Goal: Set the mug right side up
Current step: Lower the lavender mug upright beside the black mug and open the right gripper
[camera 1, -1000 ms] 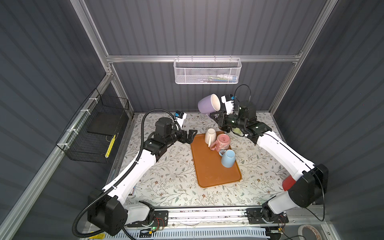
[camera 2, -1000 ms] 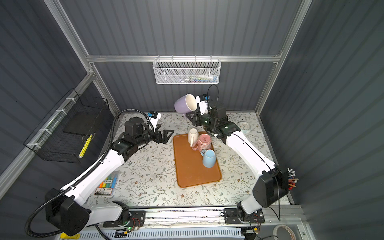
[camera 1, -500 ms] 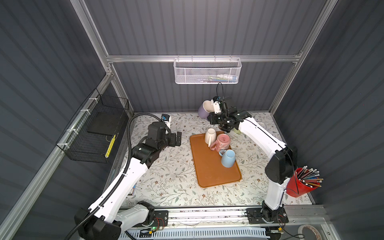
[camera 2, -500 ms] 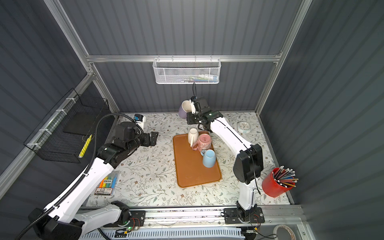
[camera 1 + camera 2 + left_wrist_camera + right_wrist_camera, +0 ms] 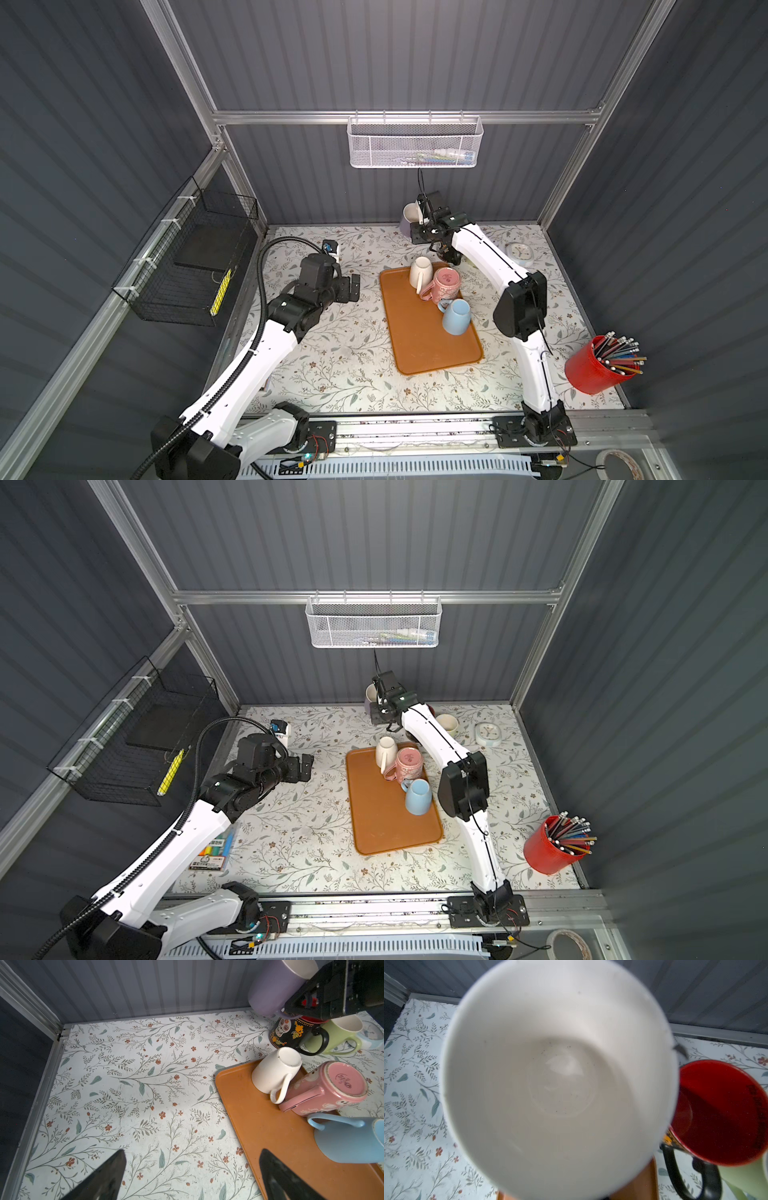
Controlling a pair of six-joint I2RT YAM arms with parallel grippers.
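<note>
On the left wall we see a black wire basket, and below it a pack of markers lying at the desk's left edge. The left hand hovers over the bare floral desk just left of the orange tray, its fingers spread wide apart with nothing between them.

On the tray's far end three mugs stand bottom up. The white mug comes first, and its handle touches the pink mug. The light blue mug is just nearer the front.

Behind the tray, close to the back wall, the purple mug has its mouth upward and leans a little. The right hand is clamped on it low at the handle side. The right wrist view looks straight down into its white inside. We cannot tell whether its base touches the desk.

Just right of it stands a black skull-print mug with a red inside, upright, then a pale green mug, also upright and touching it. Further right a small round clock lies on the desk. A red cup of pencils stands near the front right corner.
</note>
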